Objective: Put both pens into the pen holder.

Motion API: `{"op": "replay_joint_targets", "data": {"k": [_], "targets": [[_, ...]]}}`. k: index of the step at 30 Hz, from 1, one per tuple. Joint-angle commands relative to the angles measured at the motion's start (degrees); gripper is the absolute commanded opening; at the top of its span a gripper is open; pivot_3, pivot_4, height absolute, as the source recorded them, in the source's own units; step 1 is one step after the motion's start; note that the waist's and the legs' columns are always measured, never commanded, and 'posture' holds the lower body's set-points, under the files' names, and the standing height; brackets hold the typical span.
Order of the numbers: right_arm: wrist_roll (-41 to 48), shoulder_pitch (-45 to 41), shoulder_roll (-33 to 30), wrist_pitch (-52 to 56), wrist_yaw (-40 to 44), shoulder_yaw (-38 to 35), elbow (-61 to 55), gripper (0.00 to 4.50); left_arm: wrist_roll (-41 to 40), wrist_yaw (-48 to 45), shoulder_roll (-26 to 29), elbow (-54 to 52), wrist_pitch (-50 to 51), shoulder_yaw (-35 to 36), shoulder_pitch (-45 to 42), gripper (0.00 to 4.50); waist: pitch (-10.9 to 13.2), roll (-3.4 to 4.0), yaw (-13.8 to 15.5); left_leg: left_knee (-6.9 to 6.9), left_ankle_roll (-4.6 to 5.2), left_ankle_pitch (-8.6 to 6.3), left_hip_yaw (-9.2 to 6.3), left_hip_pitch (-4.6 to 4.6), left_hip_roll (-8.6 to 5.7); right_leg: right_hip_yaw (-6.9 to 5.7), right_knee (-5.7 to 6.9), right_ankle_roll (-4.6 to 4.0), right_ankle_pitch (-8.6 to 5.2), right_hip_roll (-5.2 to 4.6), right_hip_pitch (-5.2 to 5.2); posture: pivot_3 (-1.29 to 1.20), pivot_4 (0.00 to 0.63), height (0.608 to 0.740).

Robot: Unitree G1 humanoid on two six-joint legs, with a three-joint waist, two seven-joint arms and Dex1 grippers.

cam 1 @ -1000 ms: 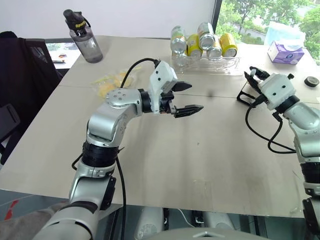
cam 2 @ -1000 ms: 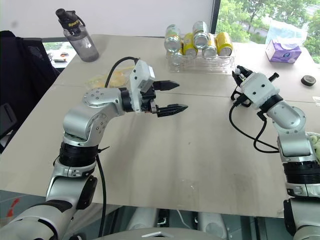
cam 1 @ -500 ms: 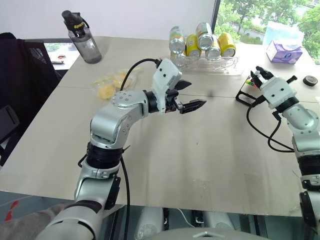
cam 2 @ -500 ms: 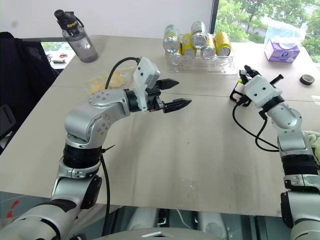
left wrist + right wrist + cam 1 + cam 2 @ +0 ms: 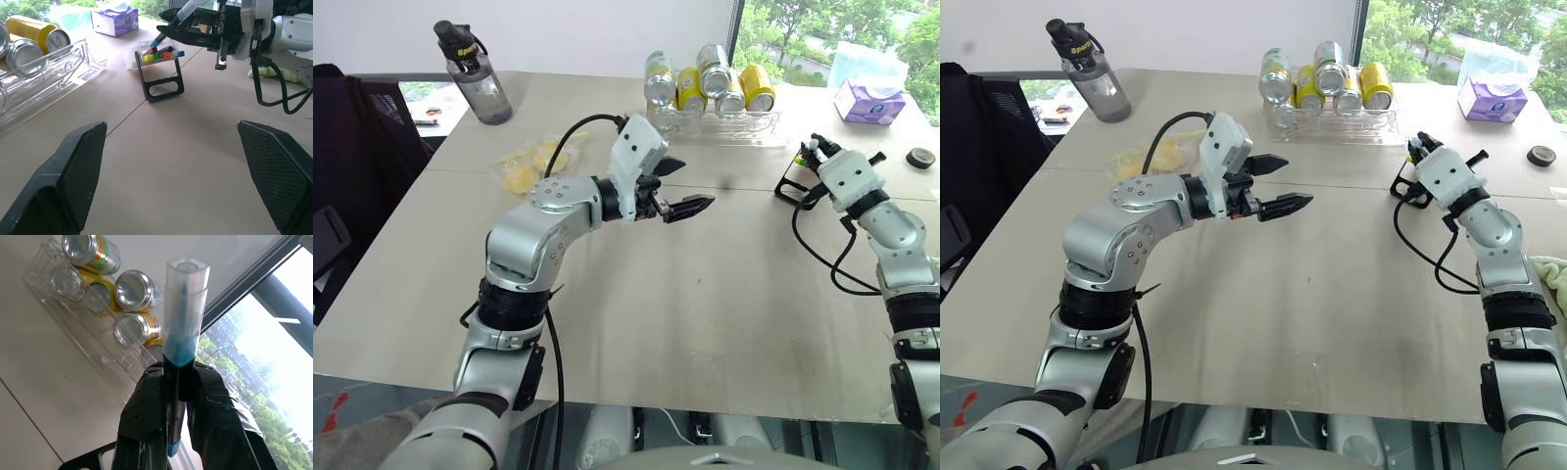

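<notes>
Pen with light blue ends (image 5: 182,340): sitting pinched between the right gripper's (image 5: 168,28) fingers, just above the pen holder (image 5: 159,68); no writing legible. Left gripper (image 5: 683,188) is hanging wide apart, holding nothing, over bare table (image 5: 705,304). Clear tray of cans (image 5: 715,116) and tissue box (image 5: 872,102) are standing nearby, nothing blocking.

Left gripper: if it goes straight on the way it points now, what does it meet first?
Probably the pen holder, roughly ahead of the open left gripper, with bare table between; depth is unclear.
</notes>
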Motion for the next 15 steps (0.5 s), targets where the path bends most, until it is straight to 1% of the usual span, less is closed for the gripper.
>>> {"op": "replay_joint_targets", "data": {"k": [1,3,4,5,6,7,11,13,15], "targets": [[-0.3,-1.8,-0.7,-0.7,-1.0,-0.6,0.0,2.01,-1.2,-0.1,0.5,-2.0,-0.6,0.2,-1.3,4.5,0.0,0.0,0.0,0.0,0.0,0.0,0.0,0.0,0.0,0.0,0.0,0.0,0.0,0.0,0.0,0.0,0.15,0.739],[-0.8,-2.1,-0.9,-0.5,-1.0,-0.5,0.5,3.07,-1.4,0.0,0.4,-2.1,-0.4,0.3,-1.3,4.5,0.0,0.0,0.0,0.0,0.0,0.0,0.0,0.0,0.0,0.0,0.0,0.0,0.0,0.0,0.0,0.0,0.15,0.739],[-1.0,-2.2,-1.0,-0.6,-1.1,-0.5,0.7,3.21,-1.5,0.0,0.4,-2.1,-0.4,0.3,-1.3,4.5,0.0,0.0,0.0,0.0,0.0,0.0,0.01,0.0,0.0,0.0,0.0,0.0,0.0,0.0,0.0,0.0,0.15,0.739],[-1.1,-2.3,-1.0,-0.9,-1.5,-0.7,0.9,3.8,-1.5,0.0,0.4,-2.1,-0.3,0.3,-1.3,4.5,0.0,0.0,0.0,0.0,-0.01,0.0,0.0,0.0,0.0,0.01,0.0,0.0,0.0,0.0,0.0,0.0,0.15,0.739],[-1.2,-2.4,-1.0,-1.1,-1.8,-0.9,1.0,4.26,-1.6,0.0,0.4,-2.2,-0.3,0.3,-1.3,4.5,0.0,0.0,0.0,0.0,0.0,0.0,0.01,0.0,0.0,0.01,0.0,0.0,0.0,0.0,0.0,0.0,0.15,0.739],[-1.2,-2.6,-1.0,-1.5,-2.2,-1.2,1.1,4.39,-1.7,0.0,0.4,-2.2,-0.3,0.2,-1.3,4.5,0.0,0.0,0.0,0.0,0.0,0.0,0.01,0.01,0.0,0.01,0.0,0.0,0.0,0.0,0.0,0.0,0.15,0.739],[-0.8,-2.3,-1.2,-1.7,-2.5,-1.4,0.7,4.39,-2.1,0.1,0.5,-2.0,-0.5,0.2,-1.3,4.5,0.0,0.0,0.0,0.0,-0.01,0.0,0.02,0.0,0.0,0.02,0.0,0.0,0.0,0.0,0.0,0.0,0.15,0.739],[2.4,-1.1,-0.6,-0.6,-0.6,-2.3,-1.7,4.39,-1.6,-0.1,1.0,-1.5,-1.8,0.4,-0.6,4.5,0.0,0.01,0.0,0.0,-0.01,0.0,0.03,0.01,0.0,0.02,0.0,0.0,0.0,0.0,0.0,0.0,0.15,0.739],[8.8,0.9,0.9,3.0,3.9,-3.1,-5.7,4.39,-1.5,-0.8,1.8,-0.9,-3.2,1.0,0.9,4.5,0.0,0.02,0.0,0.0,-0.01,0.0,0.03,0.02,0.01,0.03,0.01,0.0,0.0,0.0,0.0,0.0,0.15,0.739]]}}
